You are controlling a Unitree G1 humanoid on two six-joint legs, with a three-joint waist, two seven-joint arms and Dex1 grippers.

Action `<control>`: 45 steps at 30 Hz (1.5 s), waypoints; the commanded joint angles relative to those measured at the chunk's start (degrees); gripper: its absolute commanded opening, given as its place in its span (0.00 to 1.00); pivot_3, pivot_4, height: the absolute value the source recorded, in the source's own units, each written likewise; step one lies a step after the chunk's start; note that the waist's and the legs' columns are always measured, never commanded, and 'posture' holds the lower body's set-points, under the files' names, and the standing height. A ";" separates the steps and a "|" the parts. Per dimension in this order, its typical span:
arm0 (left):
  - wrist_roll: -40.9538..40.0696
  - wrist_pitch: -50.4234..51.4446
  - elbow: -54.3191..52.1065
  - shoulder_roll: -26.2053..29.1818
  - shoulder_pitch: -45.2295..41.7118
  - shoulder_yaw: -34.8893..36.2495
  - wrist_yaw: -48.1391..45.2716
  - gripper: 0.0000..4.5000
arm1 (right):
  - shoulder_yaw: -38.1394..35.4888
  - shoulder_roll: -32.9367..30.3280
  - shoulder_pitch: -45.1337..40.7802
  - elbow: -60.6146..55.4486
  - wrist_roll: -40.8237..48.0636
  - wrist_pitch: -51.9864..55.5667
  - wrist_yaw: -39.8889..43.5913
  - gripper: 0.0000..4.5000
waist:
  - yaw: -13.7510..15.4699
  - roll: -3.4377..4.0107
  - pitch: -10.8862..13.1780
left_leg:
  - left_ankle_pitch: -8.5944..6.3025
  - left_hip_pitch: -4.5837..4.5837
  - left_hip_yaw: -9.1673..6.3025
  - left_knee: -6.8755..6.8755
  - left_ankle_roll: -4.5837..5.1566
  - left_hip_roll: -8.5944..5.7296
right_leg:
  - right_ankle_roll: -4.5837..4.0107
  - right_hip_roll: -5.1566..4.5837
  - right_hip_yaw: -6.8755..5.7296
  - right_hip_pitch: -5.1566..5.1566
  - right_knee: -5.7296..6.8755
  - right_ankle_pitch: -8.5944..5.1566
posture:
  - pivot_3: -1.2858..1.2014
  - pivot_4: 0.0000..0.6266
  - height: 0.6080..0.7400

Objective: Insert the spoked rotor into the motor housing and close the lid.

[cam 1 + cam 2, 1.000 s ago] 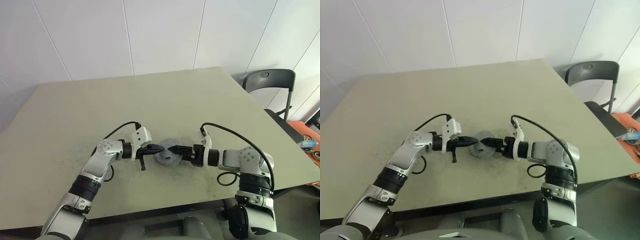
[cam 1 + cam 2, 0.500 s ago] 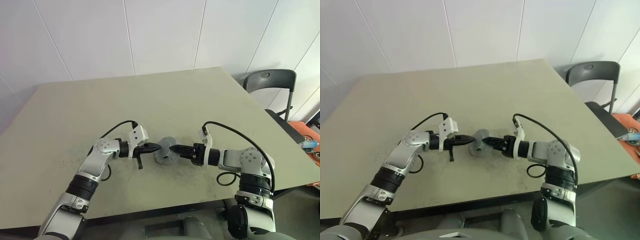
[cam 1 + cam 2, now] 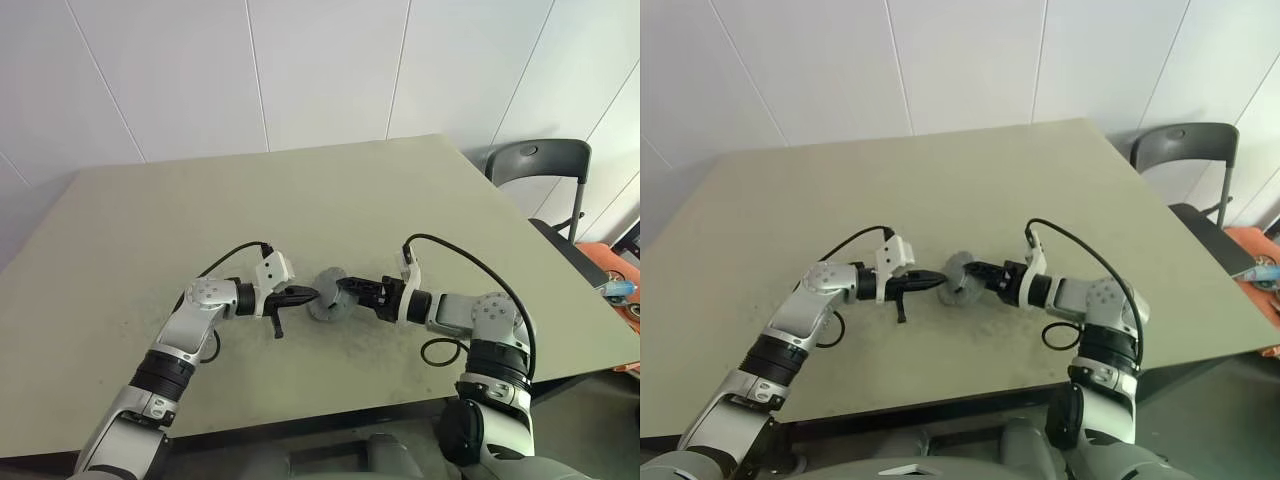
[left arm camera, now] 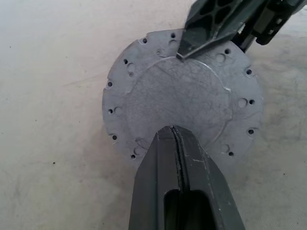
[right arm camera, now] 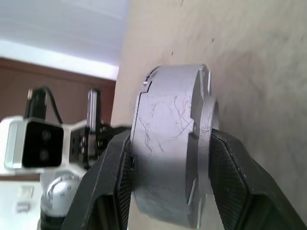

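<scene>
1. Two grippers are meeting at the centre of the table (image 3: 150, 220): the right gripper (image 5: 165, 158) is clamping the housing (image 5: 168, 163) across its thickness, tilted on edge.
2. The left gripper (image 4: 176, 139), fingers pressed together and empty, is pointing at the housing's flat face.
3. A chair (image 3: 535, 165) is standing at the right edge.

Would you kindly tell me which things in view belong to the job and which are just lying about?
Job in hand:
motor housing, gripped by the right gripper
left gripper, shut, by the housing's flat face
table beneath

Lying about:
chair beyond the table's corner
</scene>
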 commanded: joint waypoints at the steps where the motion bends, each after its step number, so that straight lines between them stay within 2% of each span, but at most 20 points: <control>1: 1.70 0.47 1.10 -1.21 1.20 -3.25 -0.59 0.00 | 0.65 1.01 -3.03 -0.79 0.55 -4.92 -1.97 0.43 | -0.01 0.04 -0.03 | 0.00 0.02 0.00 0.01 0.00 0.00 | 0.00 0.00 0.00 0.01 0.02 0.00 | 0.52 0.00 1.00; 11: 2.16 0.05 1.65 -1.70 1.08 -2.86 -0.80 0.00 | -1.64 1.68 -4.76 4.28 -0.71 -11.36 -10.48 0.43 | -0.06 0.23 -0.12 | 0.02 0.10 0.00 0.10 0.00 0.01 | -0.23 0.00 0.00 0.16 0.20 -0.13 | 0.52 0.00 1.00; 17: 2.20 -0.01 1.64 -1.79 1.10 -2.82 -0.73 0.00 | 1.68 0.63 -3.84 4.84 -1.26 -12.20 -11.86 0.43 | -0.75 0.26 -0.11 | 0.03 -0.18 0.01 -0.08 0.00 0.03 | 0.00 0.00 0.01 -0.33 0.24 0.00 | 0.52 0.00 1.00; 20: 2.18 -0.18 1.75 -1.82 1.05 -2.77 -0.59 0.00 | 2.50 0.64 -3.45 4.67 -1.11 -12.08 -12.26 0.31 | -1.08 0.26 -0.11 | 0.03 -0.20 0.01 -0.31 0.00 0.07 | -0.20 0.01 0.02 -0.51 0.30 0.13 | 0.52 0.00 1.00; 22: 2.06 -0.78 1.83 -2.01 1.05 -2.31 -0.05 0.00 | 2.75 0.54 -3.40 4.68 -0.65 -12.52 -12.14 0.29 | -1.31 0.26 -0.11 | 0.03 -0.20 0.01 -0.36 0.00 0.08 | -0.20 0.01 0.01 -0.52 0.30 0.12 | 0.52 0.00 1.00; 27: -4.13 2.50 -0.20 -4.57 1.24 3.28 2.04 0.00 | 2.12 0.47 -3.68 4.86 0.45 -13.03 -12.14 0.29 | -1.68 0.27 -0.10 | 0.03 -0.21 0.03 -0.25 0.00 0.07 | 0.03 0.01 0.02 -0.43 0.25 -0.03 | 0.52 0.00 1.00; 29: -9.17 6.06 -3.03 -5.68 2.15 6.98 2.73 0.00 | 1.76 0.45 -3.90 4.90 1.74 -12.42 -11.38 0.29 | -1.76 0.28 -0.09 | 0.03 -0.21 0.02 -0.21 0.00 0.07 | 0.03 0.01 0.01 -0.41 0.26 -0.03 | 0.52 0.00 1.00; 34: -16.41 12.90 -8.67 -5.82 5.46 12.26 4.09 0.00 | -1.11 1.88 -5.16 4.59 6.32 -10.89 -10.29 0.29 | -2.05 0.30 -0.04 | 0.03 -0.21 0.01 -0.18 0.00 0.08 | 0.03 0.02 0.02 -0.42 0.29 -0.03 | 0.52 0.00 1.00; 42: -22.32 17.83 -14.20 -5.64 12.91 18.65 9.22 0.00 | -4.98 5.62 -6.53 1.63 15.67 -10.01 -10.13 0.29 | -1.88 0.34 -0.01 | 0.02 -0.26 0.01 -0.24 0.00 0.08 | 0.03 0.02 0.02 -0.46 0.24 -0.03 | 0.52 0.00 1.00; 45: -24.97 18.31 -15.65 -8.31 15.94 22.12 13.88 0.00 | -5.79 7.47 -6.09 1.28 18.14 -11.40 -11.38 0.29 | -1.91 0.35 -0.01 | 0.02 -0.20 0.01 -0.18 0.00 0.07 | 0.02 0.02 0.01 -0.38 0.24 -0.03 | 0.52 0.00 1.00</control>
